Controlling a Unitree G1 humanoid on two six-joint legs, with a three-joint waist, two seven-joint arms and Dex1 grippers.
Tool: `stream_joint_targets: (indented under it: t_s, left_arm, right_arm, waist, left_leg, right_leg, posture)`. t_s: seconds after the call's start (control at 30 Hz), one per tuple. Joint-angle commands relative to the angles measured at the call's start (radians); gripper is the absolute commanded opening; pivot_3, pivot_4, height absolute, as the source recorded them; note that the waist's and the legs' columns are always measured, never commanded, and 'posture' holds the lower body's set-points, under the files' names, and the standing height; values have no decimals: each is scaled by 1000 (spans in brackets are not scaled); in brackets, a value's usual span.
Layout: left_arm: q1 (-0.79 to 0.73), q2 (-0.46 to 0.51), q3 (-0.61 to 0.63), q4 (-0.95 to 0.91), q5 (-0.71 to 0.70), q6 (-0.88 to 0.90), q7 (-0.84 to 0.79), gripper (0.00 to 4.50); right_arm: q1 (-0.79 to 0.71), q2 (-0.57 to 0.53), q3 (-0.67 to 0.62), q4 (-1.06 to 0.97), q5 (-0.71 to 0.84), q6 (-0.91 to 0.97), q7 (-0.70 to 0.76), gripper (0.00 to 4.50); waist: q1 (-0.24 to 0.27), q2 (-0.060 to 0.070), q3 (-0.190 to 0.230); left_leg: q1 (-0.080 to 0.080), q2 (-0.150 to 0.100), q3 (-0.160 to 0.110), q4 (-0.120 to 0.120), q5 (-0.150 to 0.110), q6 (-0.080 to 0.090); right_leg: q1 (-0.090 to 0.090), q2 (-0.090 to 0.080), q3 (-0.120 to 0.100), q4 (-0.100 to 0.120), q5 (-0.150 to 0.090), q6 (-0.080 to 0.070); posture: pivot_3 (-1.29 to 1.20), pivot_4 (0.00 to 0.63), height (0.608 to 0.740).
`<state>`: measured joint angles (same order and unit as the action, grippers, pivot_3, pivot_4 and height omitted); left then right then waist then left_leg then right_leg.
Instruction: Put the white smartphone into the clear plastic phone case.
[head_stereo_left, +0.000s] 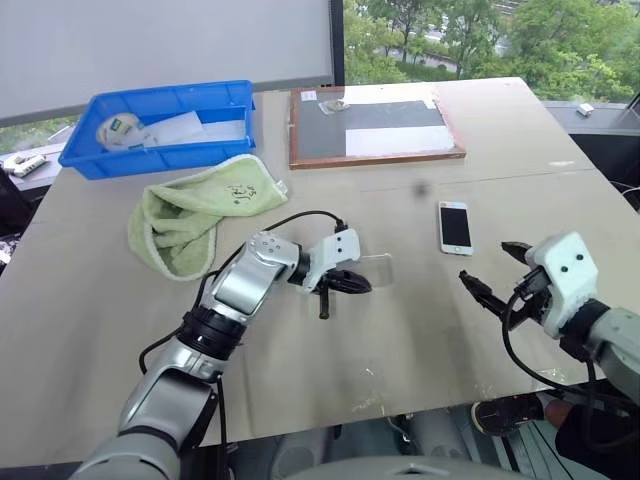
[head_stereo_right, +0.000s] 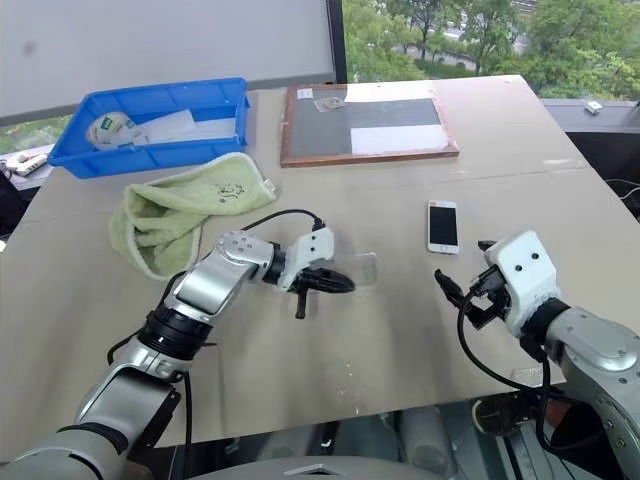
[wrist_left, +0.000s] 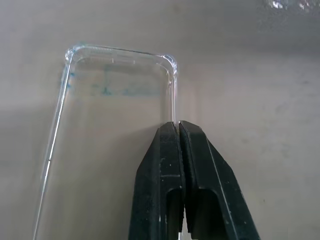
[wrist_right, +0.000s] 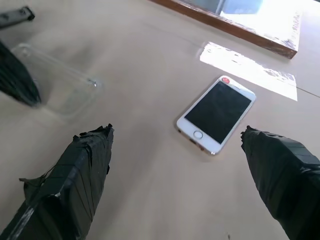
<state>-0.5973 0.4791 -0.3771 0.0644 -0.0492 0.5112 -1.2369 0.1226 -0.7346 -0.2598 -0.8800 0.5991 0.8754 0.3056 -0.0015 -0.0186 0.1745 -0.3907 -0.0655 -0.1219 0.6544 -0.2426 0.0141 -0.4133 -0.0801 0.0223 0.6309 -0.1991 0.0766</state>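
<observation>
The clear plastic phone case (wrist_left: 115, 125) lies near the middle of the table (head_stereo_left: 300, 400), also seen as a faint glinting shell (head_stereo_left: 376, 268). My left gripper (wrist_left: 178, 125) is shut with its black fingertips pinched on the case's long side rim. The white smartphone (head_stereo_left: 455, 227) lies flat, screen up, to the right of the case. My right gripper (head_stereo_left: 497, 270) hovers just in front of the phone with its fingers spread wide and nothing between them. In the right wrist view the phone (wrist_right: 216, 113) sits ahead, between the two fingers.
A green towel (head_stereo_left: 200, 215) lies crumpled to the left of the left arm. A blue bin (head_stereo_left: 160, 125) with white items stands at the back left. A dark wood-framed board (head_stereo_left: 375, 125) lies at the back centre. The table's front edge runs close below both arms.
</observation>
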Motion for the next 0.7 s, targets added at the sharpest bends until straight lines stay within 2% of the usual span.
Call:
stream_joint_targets:
  t_s: [0.03,0.27,0.43,0.7]
  left_arm:
    - [-19,-21,-31,24,7,-57,13,39]
    - [-68,-98,-66,83,25,-66,45,39]
    - [-99,-129,-47,93,12,-38,65,39]
    - [-109,-129,-48,105,11,-34,70,39]
  right_arm:
    - [-5,6,1,-33,2,22,-8,4500]
    - [-63,26,27,-56,24,75,-30,4500]
    - [-4,-9,-25,-130,145,44,109,4500]
    - [139,-117,-189,-107,194,-49,330,4500]
  waist:
    - [5,0,0]
    - [19,0,0]
    - [14,0,0]
    - [12,0,0]
  left_leg:
    - [0,0,0,0,0,0]
    - [0,0,0,0,0,0]
    - [-1,0,-1,0,0,0]
    - [-1,0,0,0,0,0]
  right_leg:
    - [0,0,0,0,0,0]
    - [0,0,0,0,-1,1]
    - [0,0,-1,-1,0,0]
    - [0,1,-1,-2,-2,3]
  posture:
    - [0,150,740]
    - [0,150,740]
    - [0,150,740]
    - [0,150,740]
